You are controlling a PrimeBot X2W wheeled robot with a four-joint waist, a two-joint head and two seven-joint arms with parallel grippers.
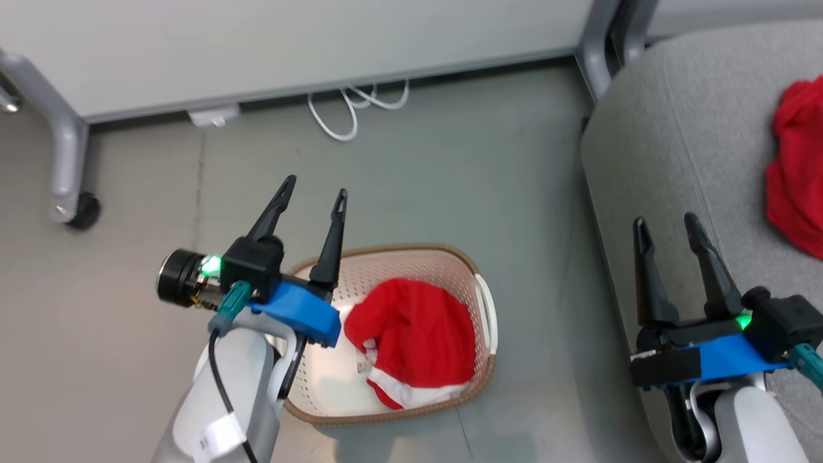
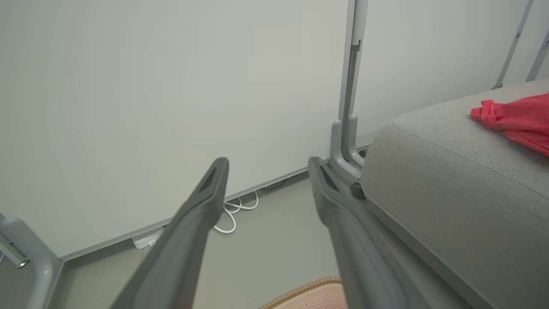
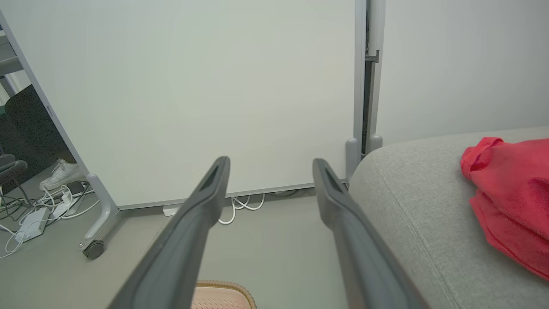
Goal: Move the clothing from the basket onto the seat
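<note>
On the floor stands the cream basket with a brown rim, holding a red garment with white bands. A plain red garment lies on the grey seat at the right, also seen as a red garment on the seat and as a red garment on the seat. My left gripper hovers open and empty above the basket's left rim. My right gripper is open and empty over the seat's near left edge. A sliver of basket rim shows between the left fingers.
A pale partition panel on castor feet stands behind the basket, with white cables and a power strip at its base. More cables and a person's white shoe lie beyond the panel's left edge. Bare floor surrounds the basket.
</note>
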